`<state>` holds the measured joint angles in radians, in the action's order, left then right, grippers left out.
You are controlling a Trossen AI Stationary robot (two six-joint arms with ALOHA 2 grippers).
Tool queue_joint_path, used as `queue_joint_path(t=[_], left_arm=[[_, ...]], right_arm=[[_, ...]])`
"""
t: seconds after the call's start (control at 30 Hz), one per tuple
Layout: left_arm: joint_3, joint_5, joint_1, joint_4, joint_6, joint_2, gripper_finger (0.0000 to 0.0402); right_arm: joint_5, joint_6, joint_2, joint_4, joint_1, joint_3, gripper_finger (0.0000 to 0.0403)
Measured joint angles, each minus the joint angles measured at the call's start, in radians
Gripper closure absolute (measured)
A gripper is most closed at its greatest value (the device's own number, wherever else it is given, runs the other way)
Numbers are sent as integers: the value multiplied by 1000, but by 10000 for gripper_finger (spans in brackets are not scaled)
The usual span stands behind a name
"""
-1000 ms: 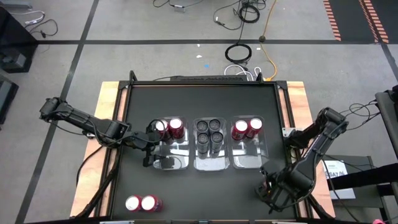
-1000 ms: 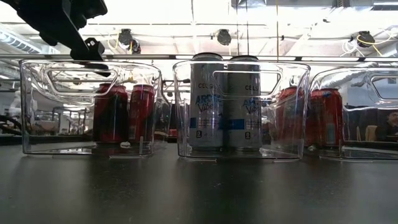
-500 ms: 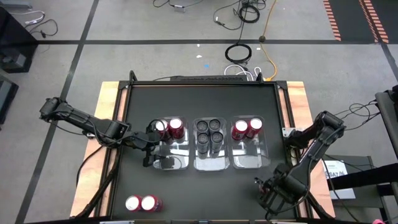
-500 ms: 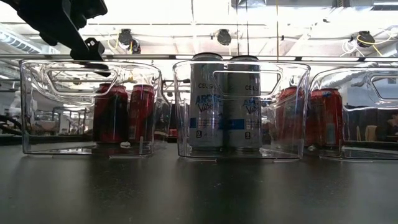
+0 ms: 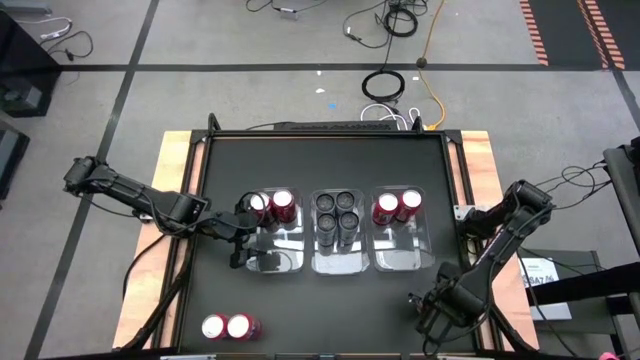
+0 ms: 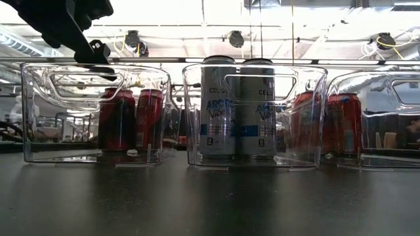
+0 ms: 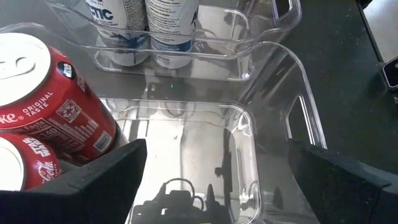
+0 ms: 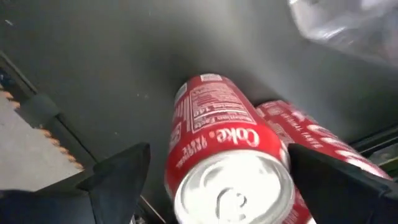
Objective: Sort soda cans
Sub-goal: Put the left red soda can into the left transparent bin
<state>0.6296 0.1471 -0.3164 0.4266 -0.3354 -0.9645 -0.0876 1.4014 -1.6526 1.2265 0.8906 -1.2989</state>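
Three clear bins stand in a row mid-table. The left bin (image 5: 268, 235) holds two red cans (image 7: 43, 93), the middle bin four white cans (image 5: 337, 210), the right bin two red cans (image 5: 396, 206). Two more red cans (image 5: 227, 326) stand at the near left. My left gripper (image 5: 245, 235) hovers open over the left bin's bare near half. My right gripper (image 5: 425, 312) is open at the near right, its fingers on either side of a red can (image 8: 224, 155) without touching it. A second red can (image 8: 305, 130) stands beside that one; both are hidden under the arm in the high view.
The black table top (image 5: 330, 165) is framed by a wooden border (image 5: 180, 170). The right bin's corner (image 8: 348, 25) lies just beyond the right gripper. The table's near right edge (image 8: 56, 130) runs close by the cans. Bare table lies between the bins and the near edge.
My right gripper has come down and turned over the two red cans at the near right. The left arm and all bins have kept still.
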Motion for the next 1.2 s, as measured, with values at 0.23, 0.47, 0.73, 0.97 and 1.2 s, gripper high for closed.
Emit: queue_joint_path(t=[0.23, 0.47, 0.73, 0.97, 1.2], left_arm=[[0, 0, 0, 0, 0, 0, 9], [0, 0, 0, 0, 0, 0, 9], [0, 0, 0, 0, 0, 0, 9], [0, 0, 0, 0, 0, 0, 9], [0, 0, 0, 0, -1, 0, 9]], right_arm=[[-24, -15, 1, -126, 2, 101, 35], [-27, -38, 2, -158, 2, 126, 39], [-51, -45, 3, -154, 1, 126, 104], [-50, 12, 3, -167, -7, 115, 111], [38, 34, 3, -150, -33, -4, 109]])
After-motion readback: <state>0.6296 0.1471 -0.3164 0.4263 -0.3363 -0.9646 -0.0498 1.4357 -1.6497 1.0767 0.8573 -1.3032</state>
